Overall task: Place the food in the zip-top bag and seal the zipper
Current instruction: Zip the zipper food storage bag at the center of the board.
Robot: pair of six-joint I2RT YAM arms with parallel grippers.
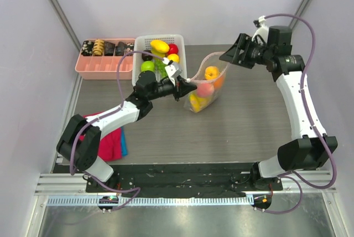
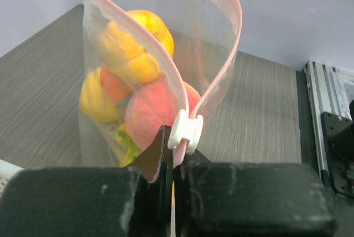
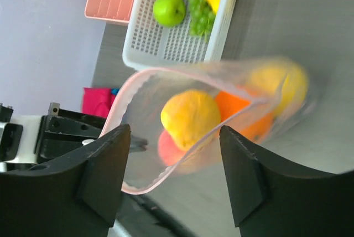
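The clear zip-top bag (image 1: 207, 84) stands upright in mid-table with its mouth gaping. Inside lie food pieces: a yellow fruit (image 1: 211, 72), a pink peach (image 1: 204, 88) and an orange (image 3: 238, 109). The pink zipper (image 2: 160, 54) runs round the mouth, and its white slider (image 2: 185, 130) sits at the near end. My left gripper (image 2: 176, 156) is shut on the bag's edge just under that slider, at the bag's left end (image 1: 181, 82). Above the bag's far right end hangs my right gripper (image 1: 228, 54), open. Nothing lies between its fingers (image 3: 108, 176), and the bag shows blurred below them.
A white slatted basket (image 1: 160, 36) behind my left gripper holds more yellow, red and green food. A pink divided tray (image 1: 105, 68) with dark snacks stands at the back left. A red and blue cloth (image 1: 110, 143) lies near the left arm's base.
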